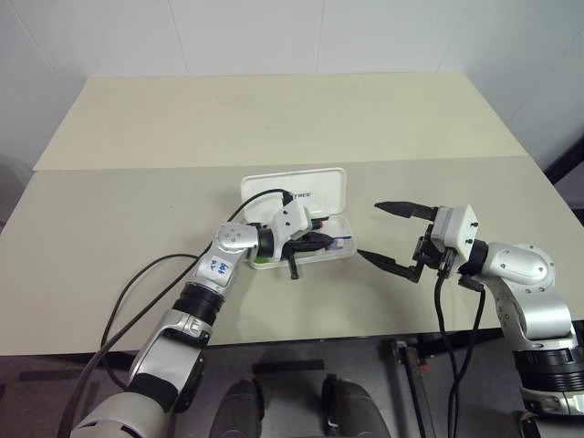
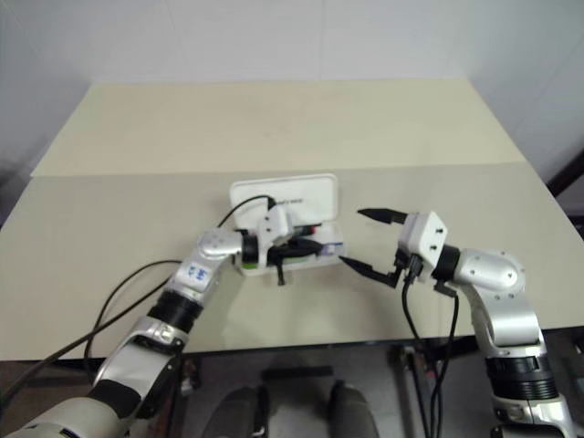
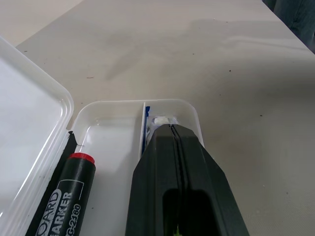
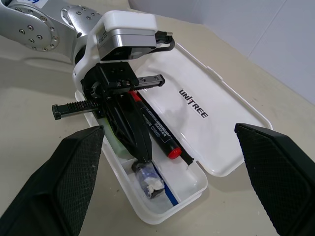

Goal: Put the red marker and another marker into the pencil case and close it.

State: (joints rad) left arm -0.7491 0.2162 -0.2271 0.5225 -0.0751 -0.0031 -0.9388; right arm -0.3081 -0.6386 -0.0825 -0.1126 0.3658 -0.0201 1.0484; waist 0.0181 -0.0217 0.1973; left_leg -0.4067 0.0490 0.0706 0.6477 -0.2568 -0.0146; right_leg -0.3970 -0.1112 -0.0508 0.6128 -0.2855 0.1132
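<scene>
Your green marker [image 4: 114, 139] sits beneath the closed left gripper [image 4: 140, 160], its long axis along the fingers and along the case [image 4: 167, 206], low in the tray's near compartment. The red marker [image 4: 156, 132] lies parallel just beside those fingers, toward the lid [image 4: 216, 123], already in the tray. The right gripper [image 1: 394, 239], fingers spread wide, hangs just off the case's end. The tan table [image 1: 274, 119] around is bare.

"UNITREE" on pencil case [image 4: 211, 113] lid; "MARKER" on red marker [image 3: 64, 201].
</scene>
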